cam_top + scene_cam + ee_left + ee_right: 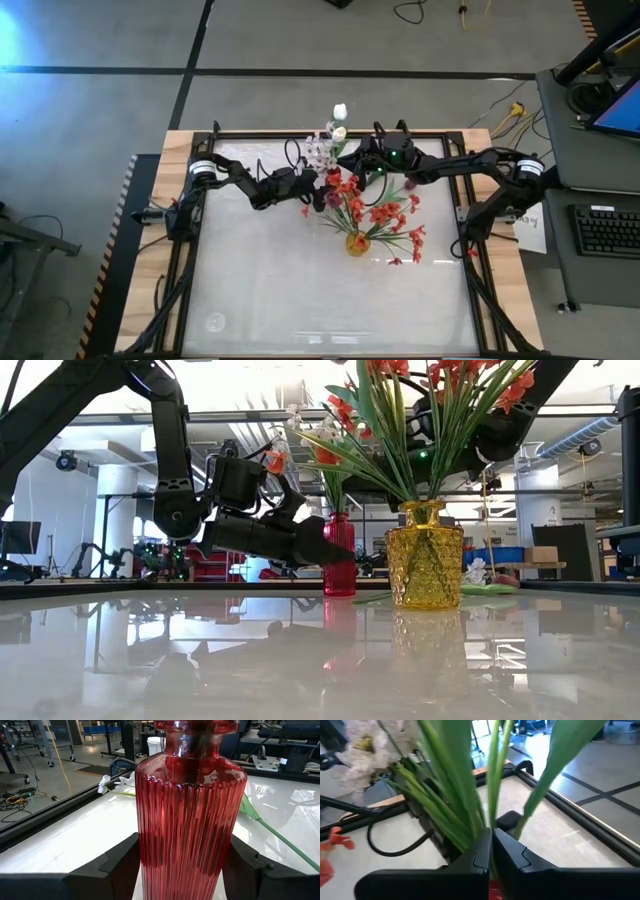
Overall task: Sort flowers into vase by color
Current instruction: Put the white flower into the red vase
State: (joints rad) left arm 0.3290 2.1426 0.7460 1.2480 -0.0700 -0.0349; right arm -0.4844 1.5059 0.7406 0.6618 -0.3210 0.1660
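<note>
left fingers (pixel 182 870) around red vase (pixel 187 820), right fingers (pixel 491 851) pinching green stem (pixel 495 775)

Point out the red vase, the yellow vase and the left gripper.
red vase (pixel 187 825): left wrist view, on its ribbed body.
yellow vase (pixel 425 560): low view, on its patterned body.
left gripper (pixel 182 870): left wrist view, midway between the fingers flanking the red vase.

I'm looking into a robotics lab or workshop. My bench (pixel 300 300) sits on a bare concrete floor (pixel 100 100) marked with dark lines, cables (pixel 505 110) trailing across it. A desk beside it carries a keyboard (pixel 608 230) and a monitor (pixel 620 105). Across the bench I see white columns (pixel 115 510), overhead pipes (pixel 590 435), and more rigs and equipment.
</note>
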